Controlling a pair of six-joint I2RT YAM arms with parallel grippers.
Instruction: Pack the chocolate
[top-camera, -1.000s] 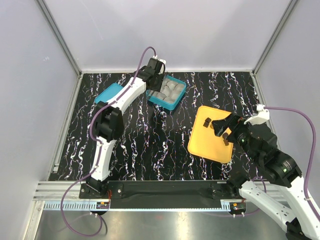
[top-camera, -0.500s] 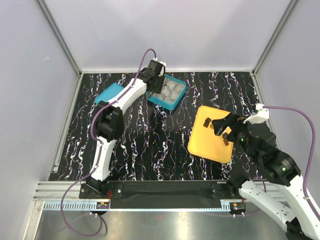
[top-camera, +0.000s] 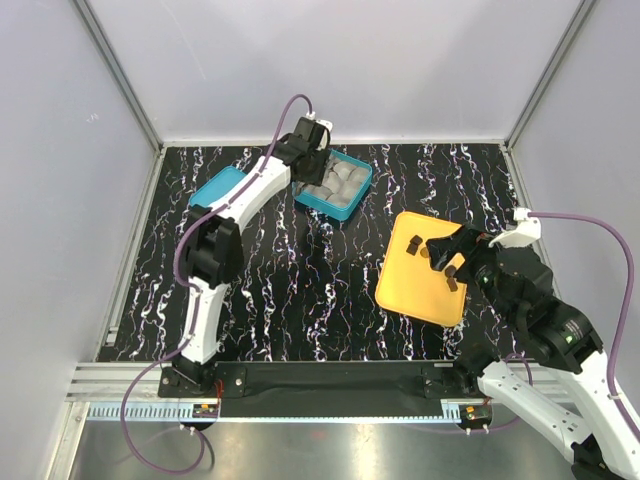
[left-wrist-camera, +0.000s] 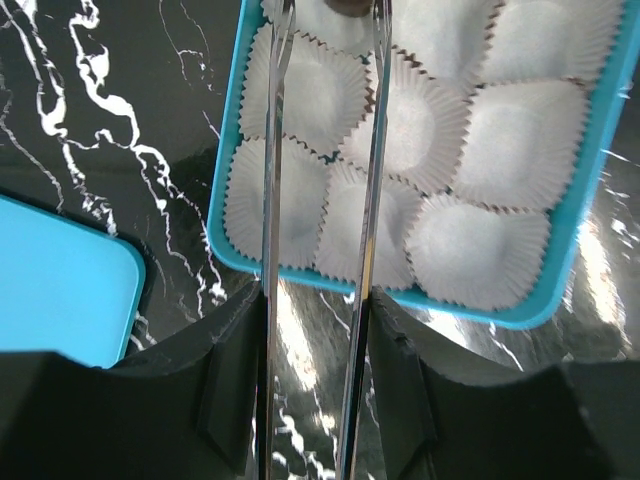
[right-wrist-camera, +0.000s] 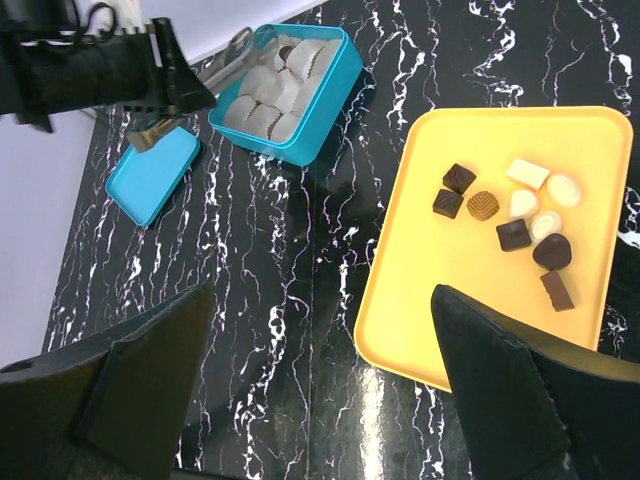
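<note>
Several chocolates (right-wrist-camera: 512, 235), dark brown and pale cream, lie on the yellow tray (right-wrist-camera: 440, 300), which also shows in the top view (top-camera: 405, 275). My left gripper (left-wrist-camera: 315, 310) holds metal tongs (left-wrist-camera: 268, 200) that reach over the teal box (left-wrist-camera: 225, 200) of white paper cups (left-wrist-camera: 500, 130). A dark piece (left-wrist-camera: 350, 6) shows between the tong blades at the frame's top edge; I cannot tell whether it is gripped. One chocolate (right-wrist-camera: 287, 52) sits in a cup. My right gripper (right-wrist-camera: 320, 300) is open and empty, above the tray.
The teal lid (top-camera: 218, 188) lies flat left of the box (top-camera: 335, 185); it also shows in the left wrist view (left-wrist-camera: 60, 280). The black marbled table (top-camera: 300, 290) is walled by pale panels at the back and both sides.
My left arm has shifted slightly over the box, still holding the tongs. The right arm and the tray have not moved.
</note>
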